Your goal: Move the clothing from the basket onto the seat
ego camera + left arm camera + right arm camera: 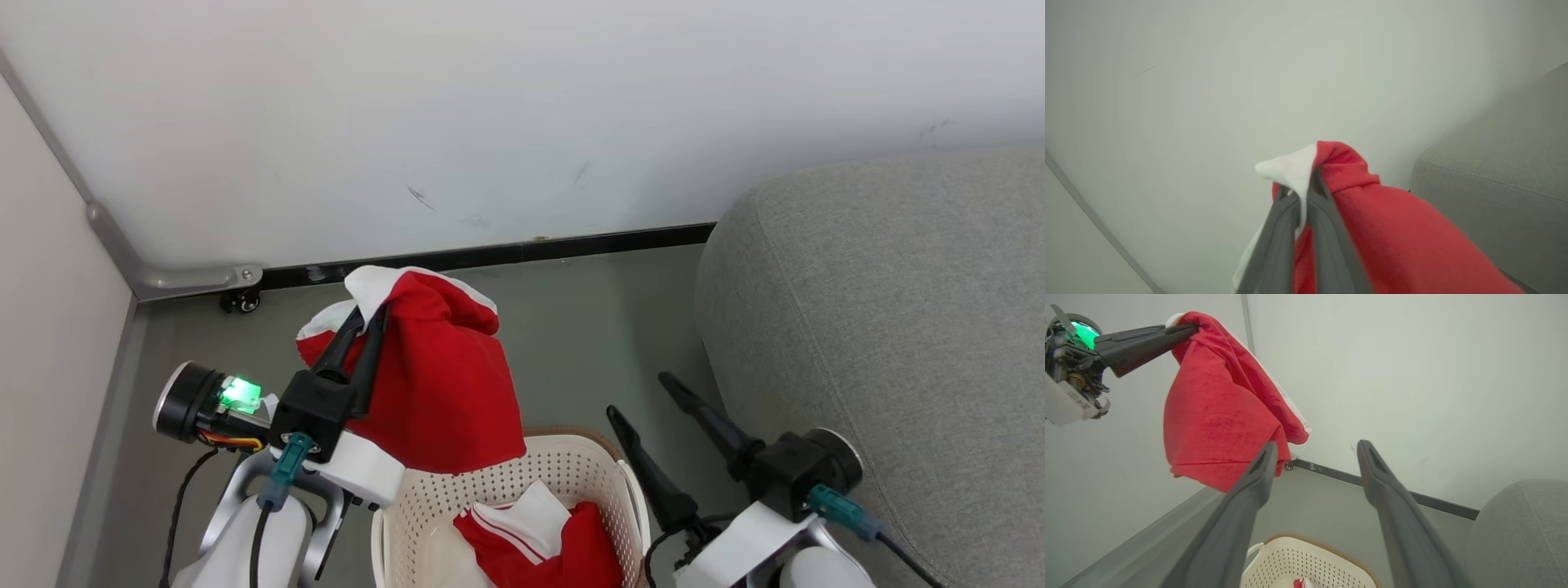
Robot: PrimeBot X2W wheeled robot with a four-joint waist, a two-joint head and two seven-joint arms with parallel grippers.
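The left gripper (369, 317) was pinched tight on a red and white garment (445, 392), holding it up above the left side of the basket (563, 447), well clear of the rim; more red clothing (571, 547) with white stripes lay inside the basket; the right gripper (639, 396) hung just right of the basket, fingers spread, nothing between them; the grey seat (890, 327) stood farther right, a strip of floor (604, 327) between it and the basket.
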